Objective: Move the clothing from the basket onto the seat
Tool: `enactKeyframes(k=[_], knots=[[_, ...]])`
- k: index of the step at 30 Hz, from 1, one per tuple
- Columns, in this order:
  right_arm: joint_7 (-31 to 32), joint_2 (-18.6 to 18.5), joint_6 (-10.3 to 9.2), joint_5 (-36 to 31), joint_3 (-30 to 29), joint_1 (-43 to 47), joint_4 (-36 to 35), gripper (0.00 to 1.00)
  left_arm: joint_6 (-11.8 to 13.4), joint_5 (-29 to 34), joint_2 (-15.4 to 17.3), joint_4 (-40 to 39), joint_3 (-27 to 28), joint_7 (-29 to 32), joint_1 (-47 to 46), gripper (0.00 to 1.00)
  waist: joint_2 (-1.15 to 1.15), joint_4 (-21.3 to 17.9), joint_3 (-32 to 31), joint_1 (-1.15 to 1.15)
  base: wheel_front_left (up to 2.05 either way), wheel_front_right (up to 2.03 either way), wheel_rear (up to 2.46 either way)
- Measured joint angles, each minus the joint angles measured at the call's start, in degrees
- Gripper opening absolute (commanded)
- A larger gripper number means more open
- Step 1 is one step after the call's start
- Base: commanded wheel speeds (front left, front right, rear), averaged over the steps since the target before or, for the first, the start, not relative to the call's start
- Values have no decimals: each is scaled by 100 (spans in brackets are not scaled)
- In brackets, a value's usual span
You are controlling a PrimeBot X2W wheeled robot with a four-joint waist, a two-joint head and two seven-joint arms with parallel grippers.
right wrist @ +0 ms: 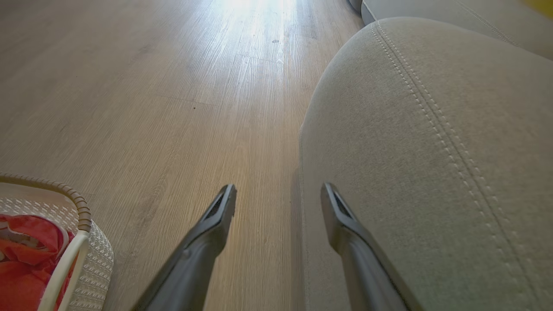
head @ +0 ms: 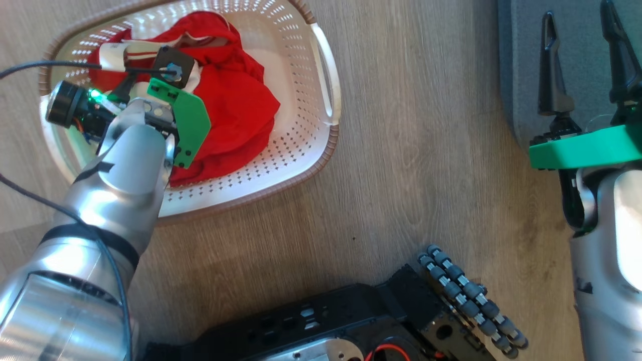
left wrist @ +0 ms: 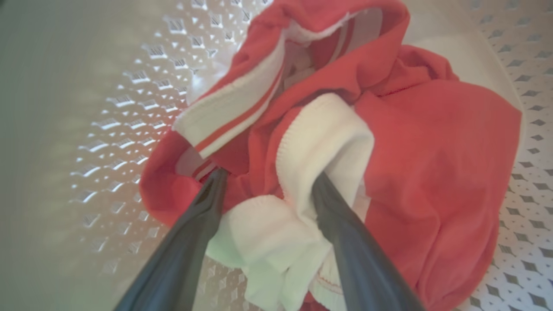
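Wood plank floor (head: 411,150) carries everything. The grey upholstered seat (head: 582,45) is at the head view's upper right; the right wrist view shows its rounded corner and double pale stitch lines. Nothing red lies on the part of it in view.

The robot's black base (head: 321,321) is at the bottom of the head view, with a roller wheel (head: 471,296) at its right corner.

The cream perforated basket (head: 296,75) with brown woven-look rim stands on the floor, well apart from the seat, with bare planks between them. One white side handle faces the seat.

The red clothing (head: 235,105) is all inside the basket, bunched in a heap from the middle toward the far wall. White ribbed cuffs and a red-striped white band show on top.

The left arm reaches down into the basket. Left gripper (left wrist: 268,175): jaws wide, both fingertips pushed into the heap, a white ribbed cuff (left wrist: 328,142) bulging up between the fingers. The fabric is straddled, not pinched.

Right gripper (head: 578,10): jaws wide, holding nothing, at the seat's near edge. In its wrist view one finger lies over the floor, the other over the cushion.
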Motion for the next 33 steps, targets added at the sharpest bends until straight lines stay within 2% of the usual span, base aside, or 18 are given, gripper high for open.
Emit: enactKeyframes(k=[5,6,8,9,13,20,24,33], knots=[[0,31,1,35,-3,9,-3,100,-105,33,4,25,-57,108,-23,100,0,-48,75,0,0,0,0],[0,37,0,56,-2,9,-7,100,-132,33,9,31,-68,133,-23,80,0,-58,86,0,0,0,0],[0,49,0,59,7,9,-18,100,-140,33,22,35,-99,198,-23,13,0,-84,107,0,0,0,0],[0,59,1,59,8,9,-22,100,-180,31,30,41,-104,241,-22,0,0,-98,113,0,0,0,0],[0,66,1,60,1,9,-23,100,-241,-77,26,52,-82,194,-20,0,0,-100,87,0,0,0,0],[0,63,1,51,-87,72,44,100,-392,-903,-215,-237,531,-1182,180,0,0,59,-393,0,0,0,0],[0,-11,1,-3,-105,298,151,100,-453,-1218,-255,-568,806,-1379,675,0,0,204,-904,0,0,0,0],[0,-235,1,-110,-141,867,416,100,-445,-1336,-34,-2508,1512,-1379,2239,0,1,644,-2408,-1,0,0,0]])
